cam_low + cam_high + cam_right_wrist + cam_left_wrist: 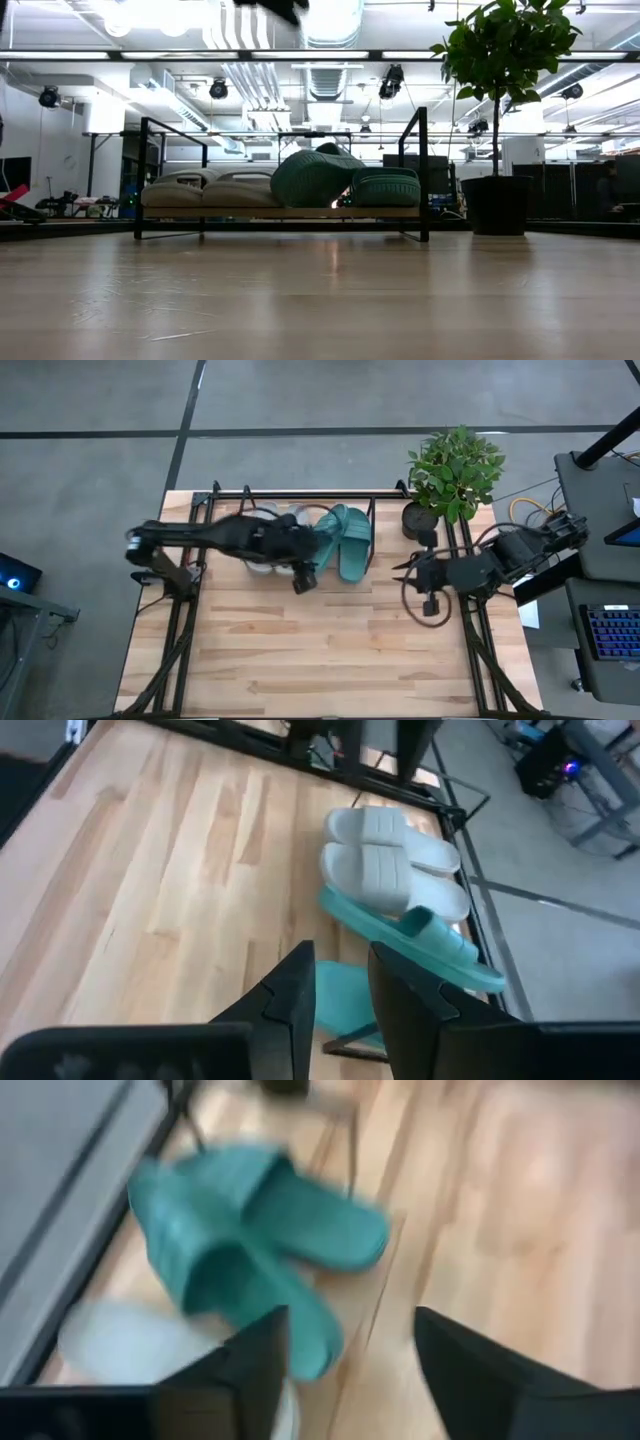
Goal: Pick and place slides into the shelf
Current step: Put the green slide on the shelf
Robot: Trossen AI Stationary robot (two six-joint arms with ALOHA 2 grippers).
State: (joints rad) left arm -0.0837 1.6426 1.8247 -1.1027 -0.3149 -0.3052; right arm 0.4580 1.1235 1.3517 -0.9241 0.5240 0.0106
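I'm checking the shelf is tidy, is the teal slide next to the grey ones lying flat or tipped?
Tipped: one teal slide leans on its edge against the grey pair; the other teal slide lies flat.

A teal green colour is shown by two slides (345, 538), and ribbed grooves are seen across the strap of one teal slide (386, 186) in the low view. A light grey, nearly off-white tone is shown by the other pair (390, 860), whose straps are marked with parallel ridges. The shelf (280, 212) is formed of black rods over a pale wood base. The counter (330, 650) is made up of light wood strips in blond and honey shades. Both arms are dark, and black fingers are seen on the left gripper (345, 1370) and the right gripper (340, 1000). Green leaves are carried by a plant (455, 470) in a black pot (497, 205). The floor (90, 460) is grey.
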